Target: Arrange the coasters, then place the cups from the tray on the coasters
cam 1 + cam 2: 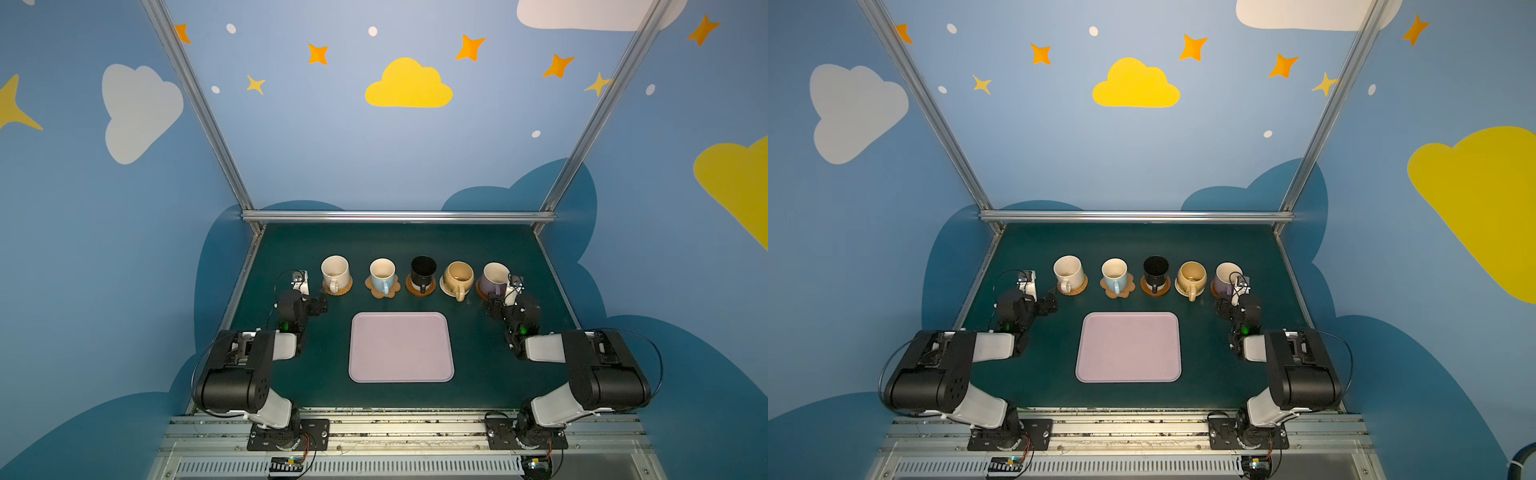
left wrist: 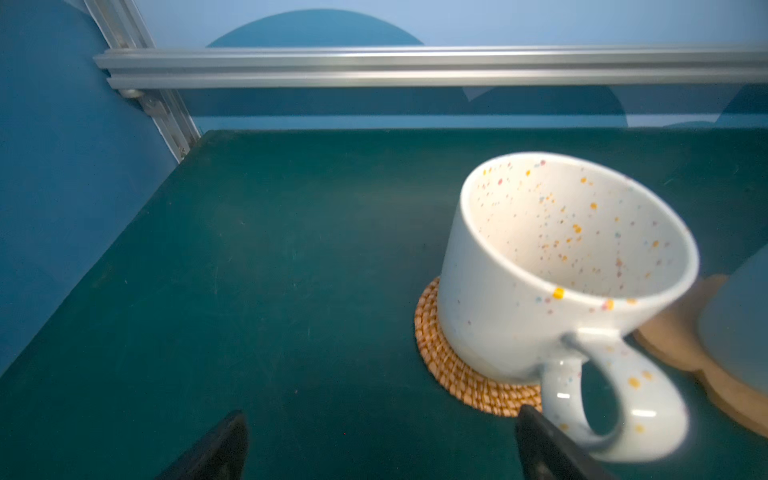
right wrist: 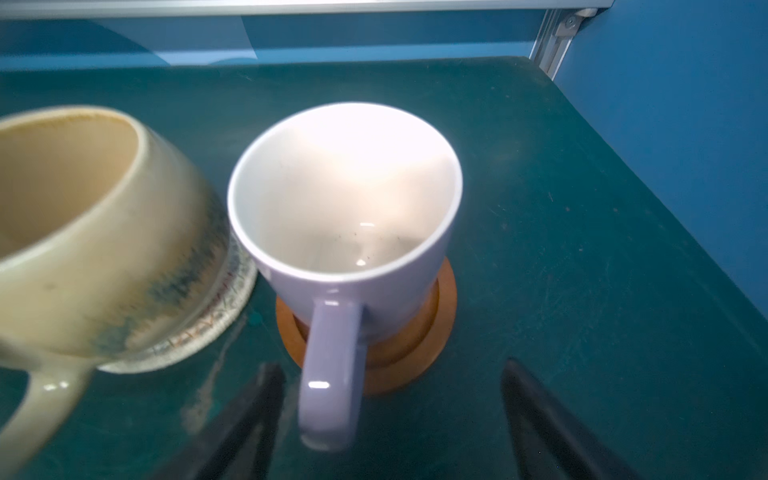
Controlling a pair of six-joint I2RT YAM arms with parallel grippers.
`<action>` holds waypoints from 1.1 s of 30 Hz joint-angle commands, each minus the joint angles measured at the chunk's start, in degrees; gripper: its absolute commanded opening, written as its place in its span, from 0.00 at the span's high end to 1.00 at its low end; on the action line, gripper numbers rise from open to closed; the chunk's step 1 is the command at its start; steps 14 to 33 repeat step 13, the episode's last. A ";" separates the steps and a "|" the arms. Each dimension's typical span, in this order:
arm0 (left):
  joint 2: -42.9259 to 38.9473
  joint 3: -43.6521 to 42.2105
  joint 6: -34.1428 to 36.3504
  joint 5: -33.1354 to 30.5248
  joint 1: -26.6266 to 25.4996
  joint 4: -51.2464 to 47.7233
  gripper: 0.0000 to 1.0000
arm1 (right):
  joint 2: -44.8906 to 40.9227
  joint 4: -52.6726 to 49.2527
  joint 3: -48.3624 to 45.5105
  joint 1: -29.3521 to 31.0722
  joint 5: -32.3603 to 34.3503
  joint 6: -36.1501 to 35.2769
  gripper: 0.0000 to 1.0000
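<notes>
Five cups stand in a row, each on a coaster: cream speckled (image 1: pixel 335 270) on tan woven (image 2: pixel 449 365), light blue (image 1: pixel 382 274) on the flower shape (image 1: pixel 395 287), black (image 1: pixel 423 270) on a brown disc (image 1: pixel 412 289), mustard (image 1: pixel 457 277) on pale woven (image 3: pixel 224 316), lilac (image 3: pixel 345 208) on a brown disc (image 3: pixel 415 357). The lilac-pink tray (image 1: pixel 401 347) lies bare in front of them. My left gripper (image 2: pixel 382 413) is open over the mat, left of the cream cup's handle. My right gripper (image 3: pixel 391 366) is open, its fingers well apart either side of the lilac cup's handle (image 3: pixel 330 374).
Aluminium frame rails (image 1: pixel 399 216) border the back and sides of the green mat. Both arm bases sit at the front edge. Bare mat lies behind the row of cups and to either side of the tray.
</notes>
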 commanded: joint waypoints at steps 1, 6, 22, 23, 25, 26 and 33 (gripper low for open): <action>0.14 0.55 -0.78 1.98 0.36 -2.22 0.00 | -0.84 -0.03 1.66 -0.07 -0.58 0.48 0.10; 0.02 0.54 -0.72 1.98 0.29 -2.23 0.00 | -0.86 -0.14 1.64 0.02 -0.49 0.47 0.10; -0.12 0.16 -0.54 2.07 0.34 -1.95 0.00 | -0.56 1.20 1.35 -0.01 -0.50 0.38 0.10; -0.12 0.16 -0.54 2.07 0.34 -1.95 0.00 | -0.56 1.20 1.35 -0.01 -0.50 0.38 0.10; -0.12 0.16 -0.54 2.07 0.34 -1.95 0.00 | -0.56 1.20 1.35 -0.01 -0.50 0.38 0.10; -0.12 0.16 -0.54 2.07 0.34 -1.95 0.00 | -0.56 1.20 1.35 -0.01 -0.50 0.38 0.10; -0.12 0.16 -0.54 2.07 0.34 -1.95 0.00 | -0.56 1.20 1.35 -0.01 -0.50 0.38 0.10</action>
